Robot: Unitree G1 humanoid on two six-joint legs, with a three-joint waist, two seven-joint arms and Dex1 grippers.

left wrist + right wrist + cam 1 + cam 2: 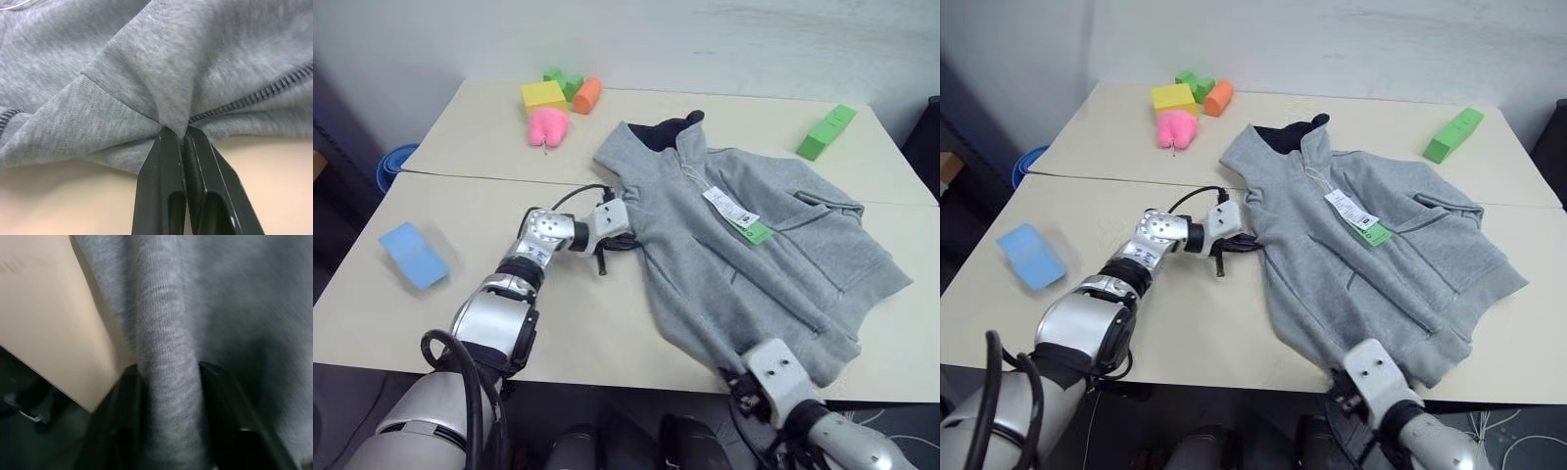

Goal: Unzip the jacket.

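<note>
Grey fleece covers the right half of the beige table [607, 343]: the jacket [754, 264] lies flat on its back, hood toward the far wall with its dark lining showing, hem lying just short of the near edge. A white-and-green hang tag [736, 215] rests on its chest, and darker seam lines mark the front pockets.

At the jacket's left edge, below the collar, the left pincer [628, 238] is clenched on a fold of the fleece; the left wrist view shows its two black fingers [161, 186] pressed together on a pinch of cloth beside a dark stitched seam, with the fabric gathered into creases toward that point.

At the near edge of the table, the right pincer [168, 396] straddles a ridge of the hem, its fingers [122, 416] against the cloth on either side, and it is closing on the jacket there.

On the far left part of the table sit a yellow block [543, 94], a green block [563, 80], an orange cylinder [587, 95] and a pink soft toy [548, 125], all close together. A long green block [826, 131] lies at the far right, well apart from them. A light-blue sponge [413, 254] lies near the left edge.
</note>
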